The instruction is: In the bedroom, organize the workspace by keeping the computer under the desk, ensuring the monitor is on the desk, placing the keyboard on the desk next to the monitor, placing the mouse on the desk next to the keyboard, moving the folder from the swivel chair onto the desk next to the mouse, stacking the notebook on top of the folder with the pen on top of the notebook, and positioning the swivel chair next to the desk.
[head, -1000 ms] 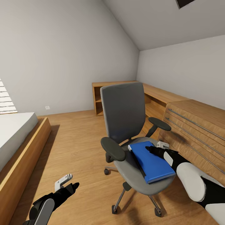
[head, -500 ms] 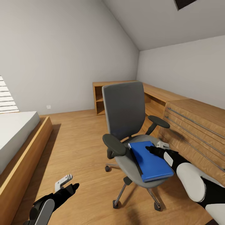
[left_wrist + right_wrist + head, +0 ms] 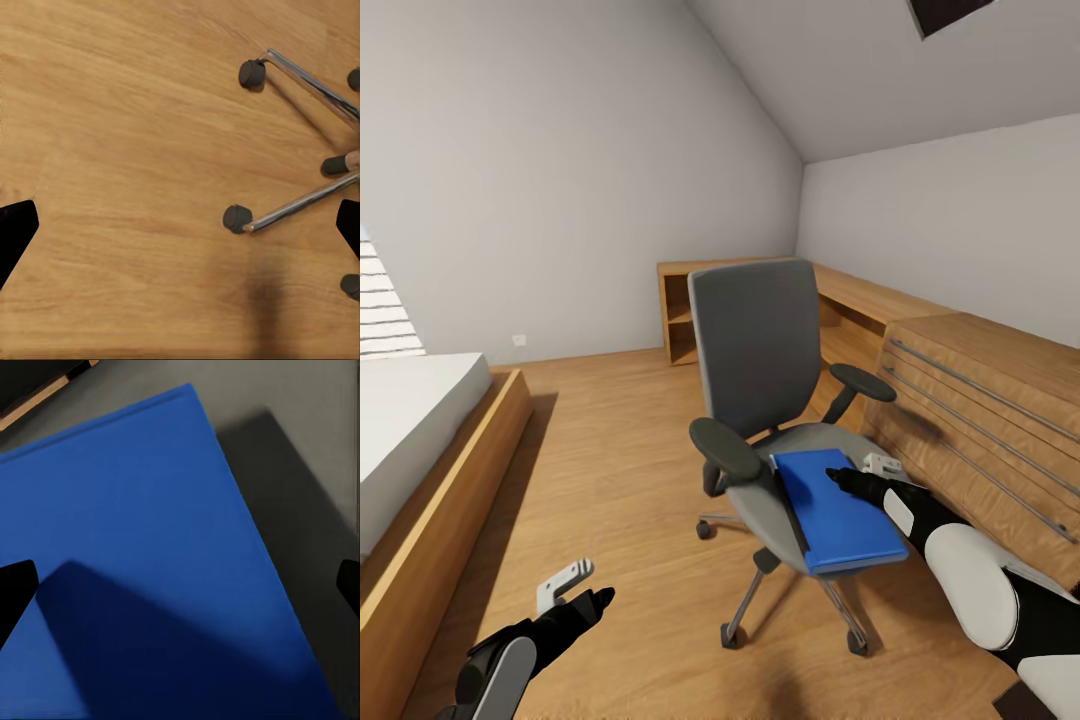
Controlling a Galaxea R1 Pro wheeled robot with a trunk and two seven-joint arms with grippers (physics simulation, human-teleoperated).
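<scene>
Head view shows the folder lying flat on the seat of the swivel chair, which stands on the wooden floor beside a light wooden drawer cabinet. Right claw hovers just over the folder's right edge, its fingers spread wide apart. Left claw hangs low above the floor, also spread apart, near the chair's casters.

Swivel chair grey matt cloth, chrome shiny metal legs; folder on its seat smooth matt blue; floor satin wood.
</scene>
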